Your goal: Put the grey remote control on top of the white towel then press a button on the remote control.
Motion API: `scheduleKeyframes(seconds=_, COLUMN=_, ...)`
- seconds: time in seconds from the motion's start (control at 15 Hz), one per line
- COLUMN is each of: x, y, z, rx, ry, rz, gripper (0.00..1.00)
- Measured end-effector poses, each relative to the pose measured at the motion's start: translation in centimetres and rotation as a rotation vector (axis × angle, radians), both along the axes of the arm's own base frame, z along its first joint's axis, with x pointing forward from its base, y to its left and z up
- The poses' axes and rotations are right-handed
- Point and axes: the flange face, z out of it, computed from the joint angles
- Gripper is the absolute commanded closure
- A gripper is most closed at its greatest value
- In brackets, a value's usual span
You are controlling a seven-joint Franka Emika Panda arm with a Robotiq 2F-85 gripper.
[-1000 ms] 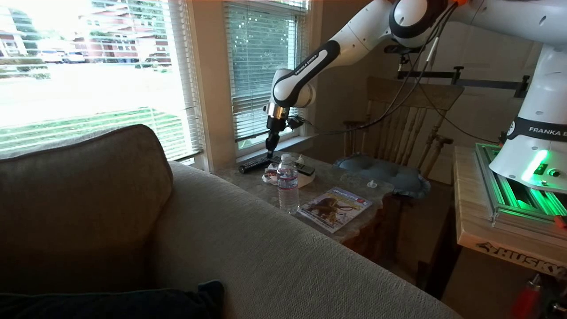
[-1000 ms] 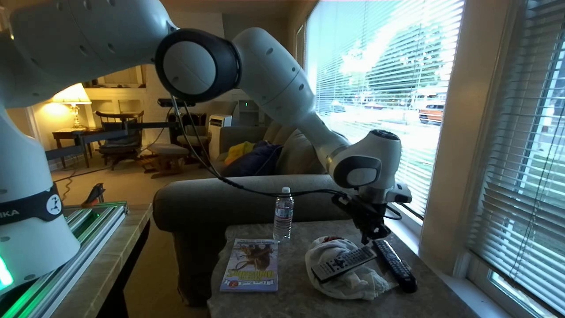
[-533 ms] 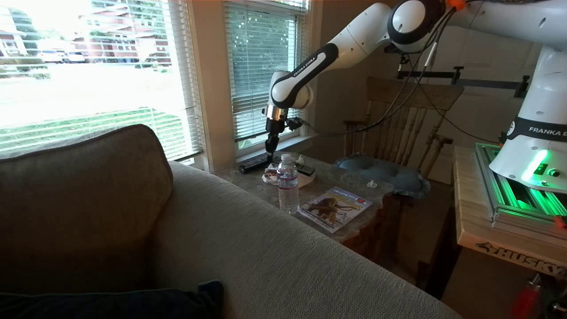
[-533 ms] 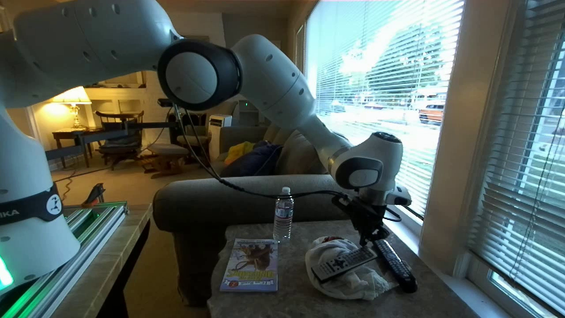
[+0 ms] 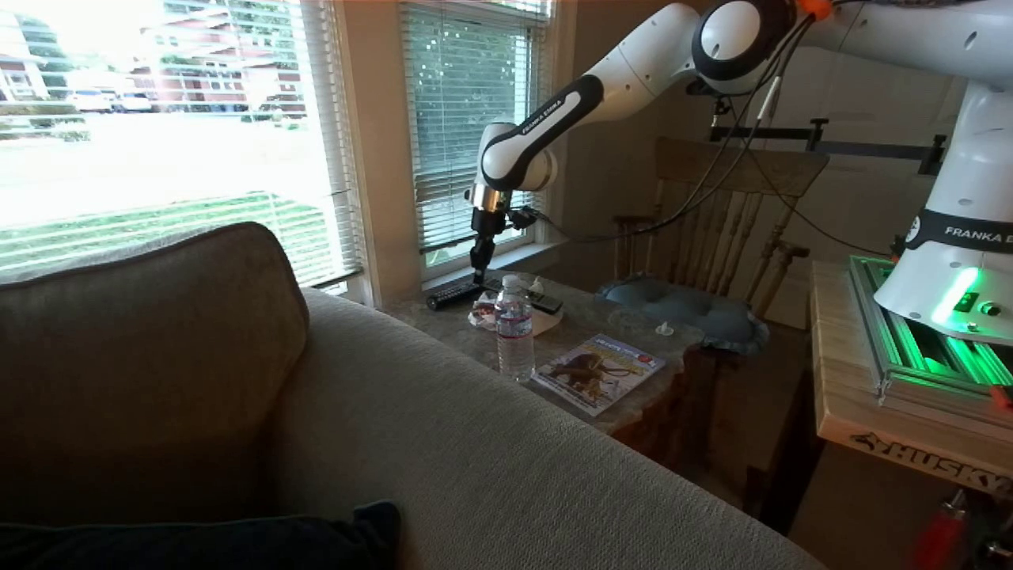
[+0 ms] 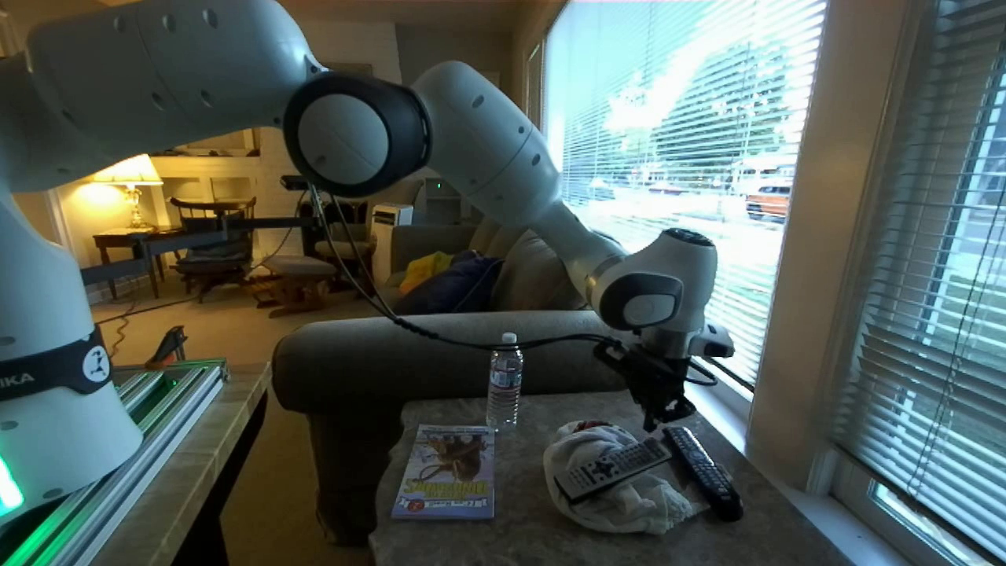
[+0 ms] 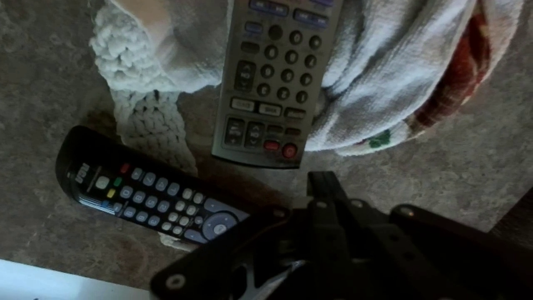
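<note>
The grey remote control [image 7: 272, 83] lies face up across the rumpled white towel [image 6: 629, 511], its red-button end reaching past the cloth. In the wrist view the towel [image 7: 387, 71] shows on both sides of it, with a red and green print at one edge. My gripper [image 7: 320, 175] is shut with nothing between its fingers, pointing down. Its tips appear just beyond the red-button end of the remote, apart from it in the wrist view. In an exterior view the gripper [image 6: 651, 427] hovers slightly above that end; the exact height is hard to judge.
A black remote [image 7: 158, 196] lies close beside the towel, partly under the gripper in the wrist view. A water bottle [image 6: 504, 389] and a magazine [image 6: 446, 472] are on the same stone-topped table [image 6: 534, 542]. The window sill [image 5: 514, 260] and sofa arm [image 5: 475, 443] border it.
My gripper dipped a little toward the grey remote's end half a second ago and has since risen slightly. It stays shut. The remotes and towel have not visibly moved.
</note>
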Motion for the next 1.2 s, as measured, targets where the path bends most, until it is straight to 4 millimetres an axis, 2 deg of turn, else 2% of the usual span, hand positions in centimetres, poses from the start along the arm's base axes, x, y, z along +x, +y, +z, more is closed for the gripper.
scheduleKeyframes(seconds=0.33, x=-0.17, y=0.5, z=-0.17, rx=-0.007, ry=0.015, rz=0.011, gripper=1.0)
scheduleKeyframes(seconds=1.2, x=-0.31, y=-0.03, z=-0.46, rx=-0.053, ry=0.025, rz=0.023, gripper=1.0)
